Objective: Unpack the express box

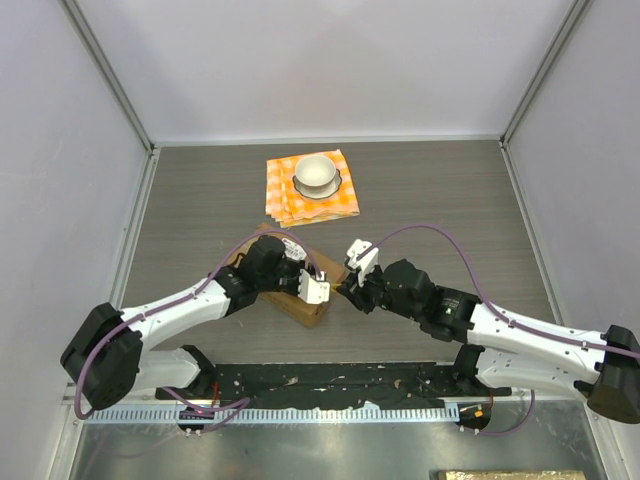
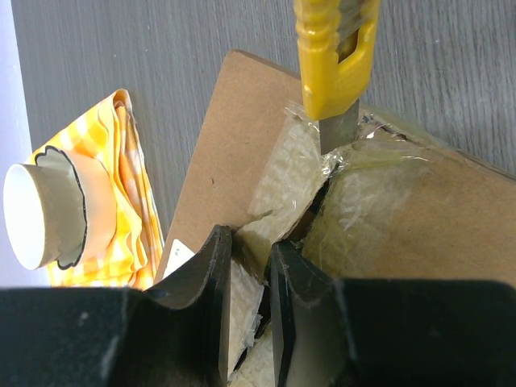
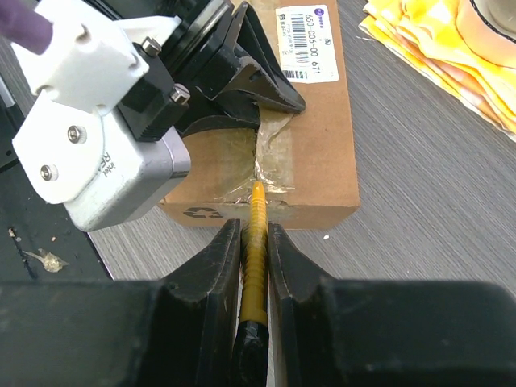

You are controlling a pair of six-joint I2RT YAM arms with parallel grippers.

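The express box (image 3: 322,145) is a brown carton with a white label (image 3: 302,44). It lies between the two arms in the top view (image 1: 305,310). Its taped top seam (image 2: 322,185) is torn open. My right gripper (image 3: 254,242) is shut on a yellow utility knife (image 3: 256,218). The knife's blade (image 2: 337,129) touches the tape at the near end of the seam. My left gripper (image 2: 246,298) sits on the box top, its fingers closed on the taped edge of a flap. In the top view the left gripper (image 1: 300,280) covers the box and the right gripper (image 1: 347,290) is beside it.
A white bowl (image 1: 317,172) stands on a folded yellow checked cloth (image 1: 340,200) behind the box. Both show in the left wrist view, the bowl (image 2: 40,214) and the cloth (image 2: 129,201). Grey walls stand left, right and behind. A black rail (image 1: 330,385) runs along the near edge.
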